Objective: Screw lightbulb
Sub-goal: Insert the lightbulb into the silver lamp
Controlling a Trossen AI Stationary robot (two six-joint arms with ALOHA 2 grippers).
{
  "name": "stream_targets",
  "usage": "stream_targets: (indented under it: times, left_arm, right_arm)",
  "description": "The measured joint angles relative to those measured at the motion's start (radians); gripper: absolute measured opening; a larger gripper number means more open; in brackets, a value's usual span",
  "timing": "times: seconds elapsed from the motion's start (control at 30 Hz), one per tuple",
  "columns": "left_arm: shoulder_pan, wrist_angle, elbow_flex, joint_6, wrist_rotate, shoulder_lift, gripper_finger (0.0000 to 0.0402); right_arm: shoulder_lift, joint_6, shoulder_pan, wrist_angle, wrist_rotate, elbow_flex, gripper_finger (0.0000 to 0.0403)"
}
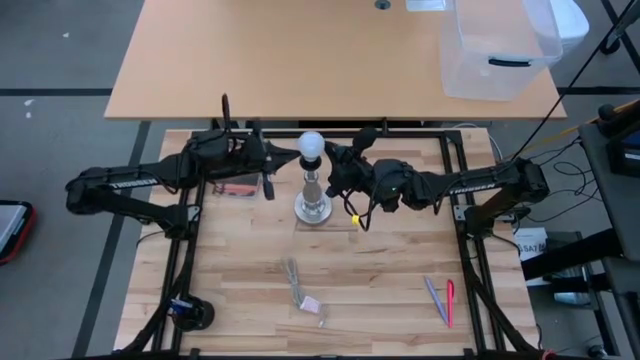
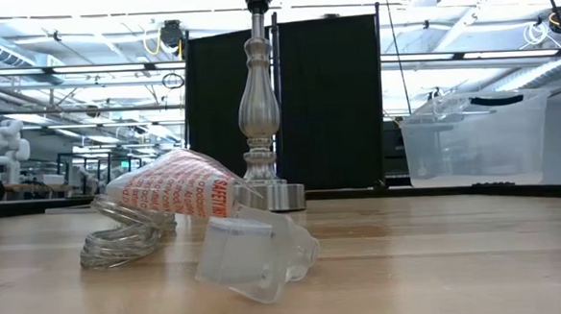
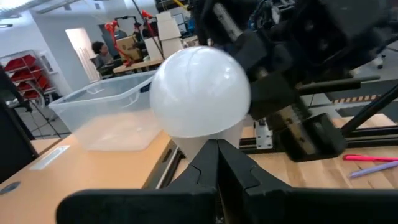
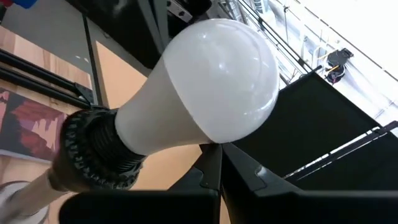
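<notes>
The white lightbulb (image 1: 313, 145) sits in the black socket (image 4: 93, 155) on top of the silver stand (image 1: 313, 205), which rests on its round base mid-table. My left gripper (image 1: 296, 156) is shut and level at the bulb's left side. My right gripper (image 1: 333, 160) is also shut and level, at the bulb's right side. The left wrist view shows the bulb (image 3: 200, 90) just beyond the shut fingertips (image 3: 217, 149). In the right wrist view the bulb (image 4: 211, 81) is just past that gripper's tips (image 4: 214, 152). The low view shows only the stand (image 2: 256, 91); the bulb is above that picture. My left gripper's shut fingertips come level from the table's left at the bulb's tapered neck (image 3: 208, 138), below the globe; I cannot tell whether they touch it. My right gripper's shut fingertips come level from the table's right at the side of the globe (image 4: 211, 134); I cannot tell whether they touch it.
A clear cord with a plug and a printed tag lies near the table's front, seen close up in the low view (image 2: 252, 255). Pens (image 1: 442, 300) lie at the front right. A red-patterned flat item (image 1: 238, 188) lies left of the stand. A clear bin (image 1: 495, 50) stands on the far desk.
</notes>
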Motion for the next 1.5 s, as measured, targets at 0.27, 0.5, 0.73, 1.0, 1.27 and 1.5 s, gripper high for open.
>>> stream_targets:
  times: [0.27,0.5,0.73,1.0,1.27,1.5]
  left_arm:
    - [0.062,-0.006,0.000,-0.046,-0.019,0.003,0.0002]
    - [0.094,-0.022,0.000,-0.081,-0.049,0.034,0.0002]
    - [0.070,-0.024,0.000,-0.081,-0.048,-0.010,0.0002]
    - [-0.009,-0.020,0.001,-0.049,-0.047,-0.069,0.0002]
    - [-0.048,-0.019,0.001,-0.025,-0.022,-0.058,0.0002]
    - [-0.022,-0.015,0.001,-0.020,-0.022,-0.056,0.0002]
  right_arm:
    - [0.000,0.001,0.051,-0.005,-0.038,0.000,0.0000]
    - [0.000,0.011,0.098,-0.020,-0.046,0.000,0.0000]
    - [0.000,0.010,0.084,-0.026,0.049,0.000,0.0000]
    - [0.000,0.008,0.010,-0.006,0.024,0.000,0.0000]
    - [0.000,-0.013,-0.058,0.054,-0.055,0.000,0.0000]
    - [0.000,-0.015,-0.048,0.053,-0.096,0.000,0.0000]
